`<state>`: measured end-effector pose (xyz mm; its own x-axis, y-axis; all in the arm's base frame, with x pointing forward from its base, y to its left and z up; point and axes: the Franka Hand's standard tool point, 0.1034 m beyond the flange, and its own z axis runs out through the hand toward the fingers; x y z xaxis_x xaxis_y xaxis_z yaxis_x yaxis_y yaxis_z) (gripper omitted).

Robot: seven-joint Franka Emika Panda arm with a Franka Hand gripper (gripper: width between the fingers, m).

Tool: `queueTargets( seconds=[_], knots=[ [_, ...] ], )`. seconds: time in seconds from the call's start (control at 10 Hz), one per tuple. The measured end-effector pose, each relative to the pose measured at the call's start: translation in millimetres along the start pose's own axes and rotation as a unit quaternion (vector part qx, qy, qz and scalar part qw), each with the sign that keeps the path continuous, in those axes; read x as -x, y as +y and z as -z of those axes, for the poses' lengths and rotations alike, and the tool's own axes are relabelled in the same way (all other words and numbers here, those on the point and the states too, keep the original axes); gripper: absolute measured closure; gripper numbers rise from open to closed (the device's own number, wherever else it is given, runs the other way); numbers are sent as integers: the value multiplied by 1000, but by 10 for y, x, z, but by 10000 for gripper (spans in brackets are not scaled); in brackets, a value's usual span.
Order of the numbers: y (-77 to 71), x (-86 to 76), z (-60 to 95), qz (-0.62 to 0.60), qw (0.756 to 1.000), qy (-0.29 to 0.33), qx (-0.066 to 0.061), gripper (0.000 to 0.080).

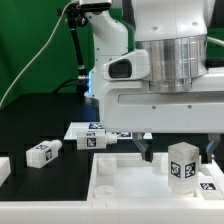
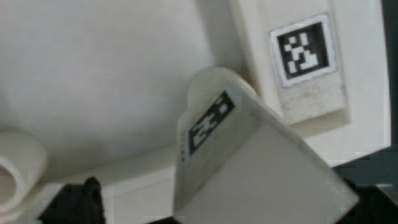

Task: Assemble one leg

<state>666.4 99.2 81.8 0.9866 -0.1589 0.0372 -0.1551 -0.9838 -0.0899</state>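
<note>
A leg [image 1: 183,163], a stubby white block with a square tag on its side, stands on the large white tray-like piece [image 1: 120,185] at the exterior view's right. My gripper [image 1: 178,154] is open and straddles it, one dark finger [image 1: 147,150] on each side with gaps to the block. In the wrist view the leg [image 2: 249,160] sits tilted between my fingers [image 2: 71,203], nearer the other finger, with my gripper [image 2: 222,208] around it. Two more legs [image 1: 42,152] [image 1: 97,139] lie on the black table.
The marker board [image 1: 80,129] lies flat behind the loose legs. The tray-like piece carries a tag near its edge [image 2: 302,48] and a round rim [image 2: 15,165] close to the leg. A white piece [image 1: 3,170] sits at the exterior view's left edge.
</note>
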Motion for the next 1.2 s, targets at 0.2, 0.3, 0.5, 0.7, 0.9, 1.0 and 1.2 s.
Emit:
queueTargets(
  seconds=[0.2,0.3,0.5,0.7,0.9,1.0,1.2],
  knots=[
    [-44,18,3,89,996,4,7,150],
    [-96,42,5,123,992,7,12,150],
    [-90,43,8,222,975,6,19,150],
    [-80,38,9,291,956,5,22,150],
    [-78,33,11,318,948,5,26,199],
    [-73,32,10,317,948,5,26,199],
    [-73,38,-2,312,950,4,25,374]
  ],
)
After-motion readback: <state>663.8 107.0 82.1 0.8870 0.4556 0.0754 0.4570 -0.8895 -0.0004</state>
